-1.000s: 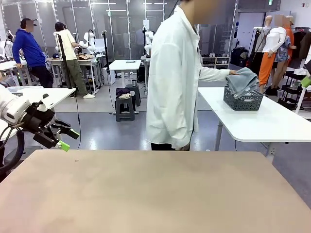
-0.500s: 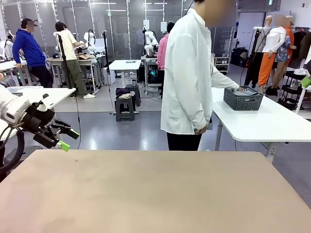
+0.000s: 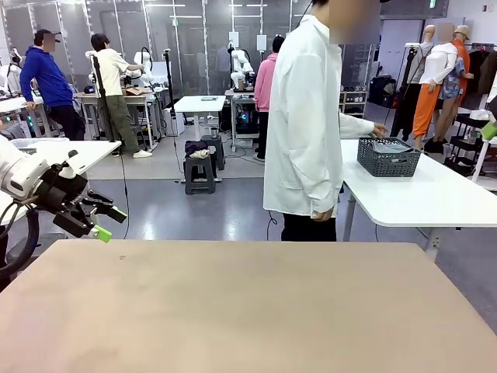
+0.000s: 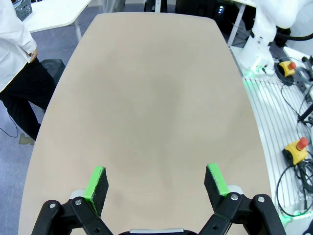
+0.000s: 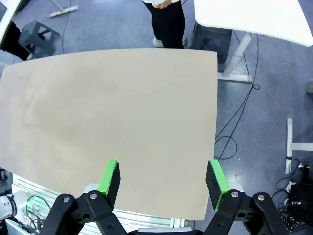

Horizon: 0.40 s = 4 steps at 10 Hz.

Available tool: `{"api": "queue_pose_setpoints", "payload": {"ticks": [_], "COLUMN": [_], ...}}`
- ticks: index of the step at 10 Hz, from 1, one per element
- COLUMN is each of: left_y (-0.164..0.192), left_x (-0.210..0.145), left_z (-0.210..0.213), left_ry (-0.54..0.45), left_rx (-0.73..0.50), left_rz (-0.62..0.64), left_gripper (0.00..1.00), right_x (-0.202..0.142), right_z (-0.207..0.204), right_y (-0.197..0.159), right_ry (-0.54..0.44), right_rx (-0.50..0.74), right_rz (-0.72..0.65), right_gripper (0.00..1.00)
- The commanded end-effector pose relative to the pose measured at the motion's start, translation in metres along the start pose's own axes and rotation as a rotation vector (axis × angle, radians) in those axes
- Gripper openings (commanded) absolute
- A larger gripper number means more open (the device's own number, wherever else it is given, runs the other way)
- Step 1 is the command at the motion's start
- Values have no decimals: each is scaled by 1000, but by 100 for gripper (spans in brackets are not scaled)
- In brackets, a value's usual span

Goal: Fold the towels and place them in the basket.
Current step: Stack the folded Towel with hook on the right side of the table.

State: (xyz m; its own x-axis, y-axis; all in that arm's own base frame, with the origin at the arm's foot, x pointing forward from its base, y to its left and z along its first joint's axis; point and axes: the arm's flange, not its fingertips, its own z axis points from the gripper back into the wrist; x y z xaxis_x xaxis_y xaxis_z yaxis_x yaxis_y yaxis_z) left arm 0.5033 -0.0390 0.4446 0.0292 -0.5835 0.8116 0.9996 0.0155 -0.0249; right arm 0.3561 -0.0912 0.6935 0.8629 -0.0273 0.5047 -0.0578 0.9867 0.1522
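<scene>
The dark grey basket [image 3: 388, 159] stands on a white side table [image 3: 435, 194] beyond the far right of my tan table [image 3: 248, 303]. Light blue-grey towels [image 3: 392, 145] lie inside it, just showing over the rim. A person in a white coat [image 3: 307, 116] stands beside it with one hand [image 3: 378, 130] at the basket's rim. My left gripper [image 3: 110, 224] hangs open off the table's left edge; its wrist view has the left gripper [image 4: 156, 183] open over bare tabletop. My right gripper [image 5: 163, 178] is open too, high above the table, holding nothing.
The person stands just past the far edge of my table, seen at the left of the left wrist view as the person [image 4: 14, 49]. The right arm's base [image 4: 266, 29] and emergency-stop boxes [image 4: 298, 147] sit beside the table. Other people and tables stand far behind.
The person stepped to the right and lowered the towel, held above the basket a second ago, down into it. Neither arm has moved.
</scene>
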Motion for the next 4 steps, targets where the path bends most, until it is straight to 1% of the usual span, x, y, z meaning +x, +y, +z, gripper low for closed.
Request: {"api": "queue_pose_setpoints", "payload": {"ticks": [1, 4], "left_y": [-1, -1], "left_x": [1, 1], "left_z": [0, 0], "left_ry": [0, 0], "left_rx": [0, 0], "left_rz": [-3, -3], "left_gripper": [100, 100], "right_x": [2, 2], "right_z": [3, 3], "right_y": [1, 1], "right_ry": [6, 6], "right_rx": [-3, -3], "right_rz": [-9, -9], "right_gripper": [88, 88]}}
